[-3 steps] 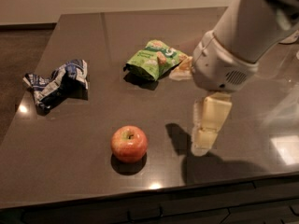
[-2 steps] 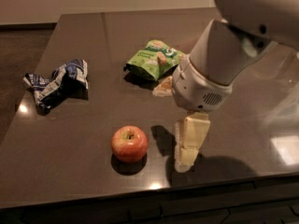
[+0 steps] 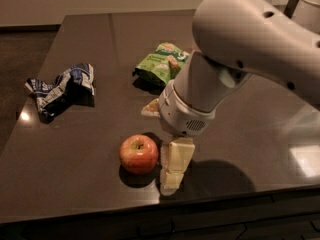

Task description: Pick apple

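Just beside the pincer (image 3: 173,170), the apple (image 3: 138,154), upright on the table (image 3: 75,154)

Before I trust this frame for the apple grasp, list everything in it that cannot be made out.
Camera view:
1. The gripper, low, close beside the apple: contact unclear in shadow.
2. The gripper's other finger, behind the wrist: mostly covered by the arm.
3. The green snack bag: right end hidden by the arm.
4. The blue wrapper: print too small to read.

Glossy dark table (image 3: 75,194), pale wall (image 3: 100,1), perhaps brown floor (image 3: 20,49).
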### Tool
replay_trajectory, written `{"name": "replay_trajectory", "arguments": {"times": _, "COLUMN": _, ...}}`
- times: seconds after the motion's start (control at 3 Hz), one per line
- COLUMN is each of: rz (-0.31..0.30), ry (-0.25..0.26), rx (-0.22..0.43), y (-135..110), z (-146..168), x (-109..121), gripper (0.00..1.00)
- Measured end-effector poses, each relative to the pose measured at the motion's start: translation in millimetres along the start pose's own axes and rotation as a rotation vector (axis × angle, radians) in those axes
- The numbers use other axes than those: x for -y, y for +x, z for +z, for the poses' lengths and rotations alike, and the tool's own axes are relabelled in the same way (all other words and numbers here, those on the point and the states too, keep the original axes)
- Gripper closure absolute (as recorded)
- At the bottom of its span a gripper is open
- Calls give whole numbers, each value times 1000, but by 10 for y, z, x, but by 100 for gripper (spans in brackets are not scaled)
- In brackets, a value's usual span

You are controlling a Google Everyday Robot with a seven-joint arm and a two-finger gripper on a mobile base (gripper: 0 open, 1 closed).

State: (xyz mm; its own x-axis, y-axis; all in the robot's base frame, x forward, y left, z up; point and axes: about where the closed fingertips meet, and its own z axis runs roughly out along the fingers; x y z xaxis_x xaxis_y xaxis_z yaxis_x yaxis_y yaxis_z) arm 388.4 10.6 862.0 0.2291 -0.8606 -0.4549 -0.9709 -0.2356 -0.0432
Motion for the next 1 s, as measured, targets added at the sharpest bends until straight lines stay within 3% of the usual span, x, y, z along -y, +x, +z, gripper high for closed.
{"name": "replay_trajectory", "arguments": {"times": 0.67, "rz": -20, "ry": 21, "rx": 7, "y": -172, "z": 257, "x": 110, "gripper": 0}}
{"name": "replay_trajectory", "arguments": {"times": 1.0, "rz": -29, "ry": 28, "rx": -10, "y": -200, "z": 305, "x": 142, "gripper": 17}}
